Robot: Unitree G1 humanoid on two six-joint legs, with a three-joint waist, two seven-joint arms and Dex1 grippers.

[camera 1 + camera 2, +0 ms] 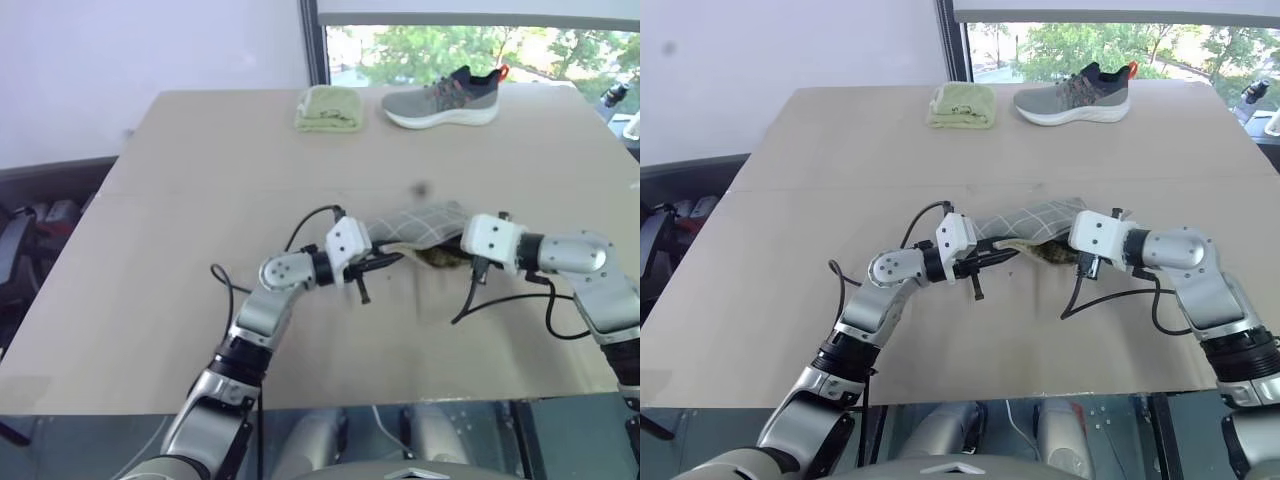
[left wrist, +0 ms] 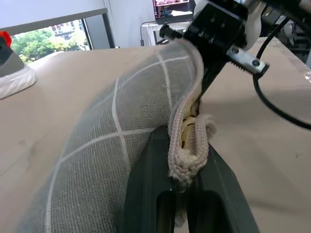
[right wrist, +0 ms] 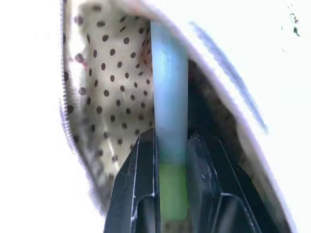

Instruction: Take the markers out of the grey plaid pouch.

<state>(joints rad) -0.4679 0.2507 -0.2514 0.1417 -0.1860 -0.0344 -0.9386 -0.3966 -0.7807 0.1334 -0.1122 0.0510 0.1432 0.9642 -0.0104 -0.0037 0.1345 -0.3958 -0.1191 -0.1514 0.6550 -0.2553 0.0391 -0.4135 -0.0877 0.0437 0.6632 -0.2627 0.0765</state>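
The tan table (image 1: 200, 250) carries everything; the grey plaid pouch (image 1: 415, 222) is held up just above its middle, slung between the two arms. The pouch looks soft and light: it sags and folds wherever it is not gripped, so it needs one hand pinning an edge of its mouth while the other works inside. The left gripper (image 2: 187, 167) does just that, its jaws closed tight on the corded rim of the pouch's opening. The right gripper (image 3: 171, 150) reaches into the open mouth, its jaws nearly closed on a marker (image 3: 169, 87), pale blue-green along its barrel with a brighter green end between the fingers. The marker is slim, stiff and probably smooth, so a firm pinch near its end and a straight pull along its length should suit it; a slack grip could let it slide back.

The head views show both arms meeting at the pouch, with a folded yellow-green cloth (image 1: 328, 108) and a grey sneaker (image 1: 442, 98) well apart at the far edge. The right wrist view alone shows the spotted lining and the held marker. I cannot see a second marker.
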